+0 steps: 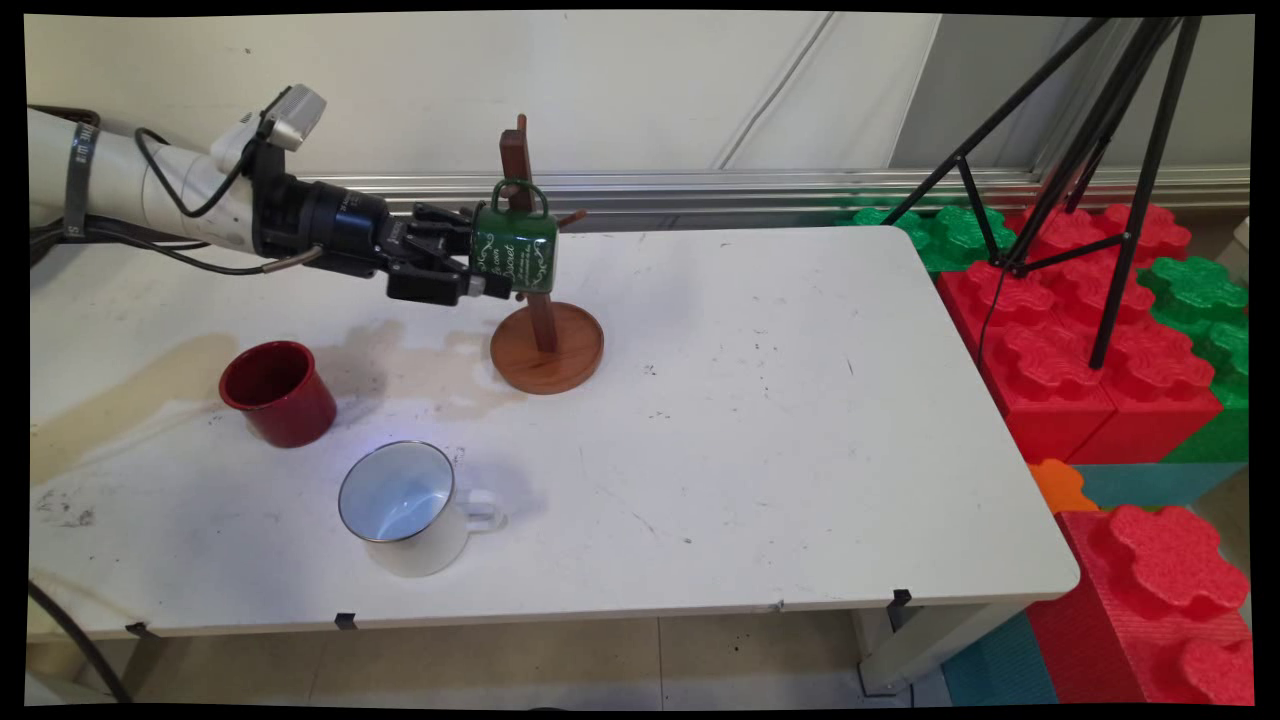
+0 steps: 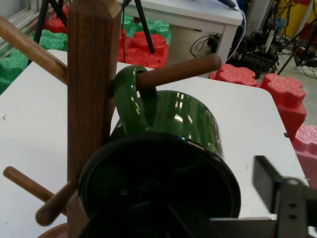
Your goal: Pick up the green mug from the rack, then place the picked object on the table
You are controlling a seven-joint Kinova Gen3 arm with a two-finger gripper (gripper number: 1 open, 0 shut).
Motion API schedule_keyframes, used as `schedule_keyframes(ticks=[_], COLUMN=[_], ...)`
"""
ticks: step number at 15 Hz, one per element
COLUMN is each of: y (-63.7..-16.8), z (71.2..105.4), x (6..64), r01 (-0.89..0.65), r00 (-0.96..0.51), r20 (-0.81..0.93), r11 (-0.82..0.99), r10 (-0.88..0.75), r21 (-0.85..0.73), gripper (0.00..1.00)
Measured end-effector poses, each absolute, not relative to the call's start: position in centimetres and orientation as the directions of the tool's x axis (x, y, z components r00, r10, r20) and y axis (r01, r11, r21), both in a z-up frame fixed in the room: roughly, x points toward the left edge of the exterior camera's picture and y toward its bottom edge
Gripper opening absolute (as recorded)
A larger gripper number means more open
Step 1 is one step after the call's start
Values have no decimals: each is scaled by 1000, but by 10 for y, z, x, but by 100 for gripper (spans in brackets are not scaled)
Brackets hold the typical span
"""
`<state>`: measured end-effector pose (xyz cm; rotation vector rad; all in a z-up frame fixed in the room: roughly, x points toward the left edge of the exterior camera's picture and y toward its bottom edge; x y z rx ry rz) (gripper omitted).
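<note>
Gripper [image 1: 497,272] is held level above the worktop [image 1: 760,420], reaching in from the left, right against the green mug [image 1: 515,250]. The jaws are seen spread wide in the hand view: one black finger [image 2: 270,181] stands out to the mug's right, clear of its wall, and the mug's dark mouth sits between the linkage. Whether the other finger touches the rim cannot be told (it is hidden behind the mug), so a grip is not confirmed; probably nothing is clamped.

The green mug is hung by its handle [image 2: 131,101] on a peg [image 2: 181,72] of the wooden mug tree [image 1: 545,340], mouth turned toward the gripper, white lettering on its side. The tree's post is upright on a round wooden base, at the worktop's rear centre.

Counts: three mugs in all. One green, on the tree. One red mug [image 1: 279,392], upright on the worktop, left of the tree's base and apart from it. One white mug [image 1: 405,507], upright, mouth facing the camera, handle to the right, near the front edge. One mug tree, with at least three pegs seen in the hand view.

Beyond the worktop's right end, red and green foam blocks [image 1: 1090,330] are stacked on the floor and a black tripod [image 1: 1100,150] stands over them.
</note>
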<state>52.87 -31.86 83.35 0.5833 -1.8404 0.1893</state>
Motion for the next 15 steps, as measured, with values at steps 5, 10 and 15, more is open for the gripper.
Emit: schedule_keyframes(ticks=[5,10,15], y=[-319,-318,-316], z=[832,832,836], x=[526,525,523], r01=[-474,-465,-452], r00=[-233,-235,-235], r20=[925,923,925], r11=[865,869,877], r10=[-302,-304,-297], r21=[163,168,166], gripper=[0,0,0])
